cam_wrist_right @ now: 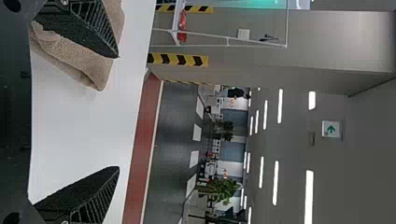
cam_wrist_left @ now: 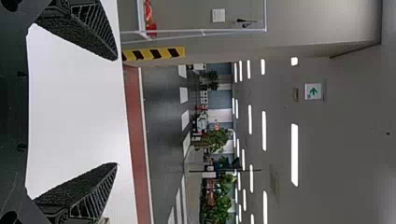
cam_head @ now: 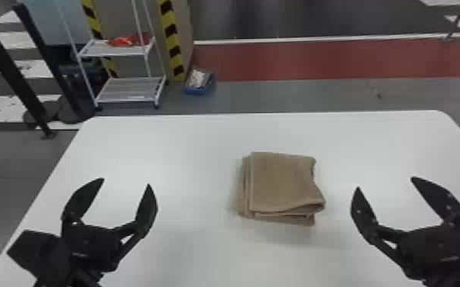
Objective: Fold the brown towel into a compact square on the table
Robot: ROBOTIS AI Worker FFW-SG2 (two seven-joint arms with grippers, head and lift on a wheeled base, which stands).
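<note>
The squarish towel [cam_head: 282,183], long axis unclear, faces layered sides toward the table [cam_head: 187,152]'s left and near edges, left gripper [cam_head: 126,182] and right gripper [cam_head: 385,183] spread apart.

The right gripper [cam_head: 385,183] has its two black fingers spread wide, one in the upper left of the frame, one in the lower left. The upper one sits across my sight of the brown towel [cam_wrist_right: 91,69]; whether they touch, I can't tell. White table [cam_wrist_right: 84,126] lies between the fingers, with a red floor strip [cam_wrist_right: 144,112] past its edge and a green sign [cam_wrist_right: 331,129] at centre right.
</note>
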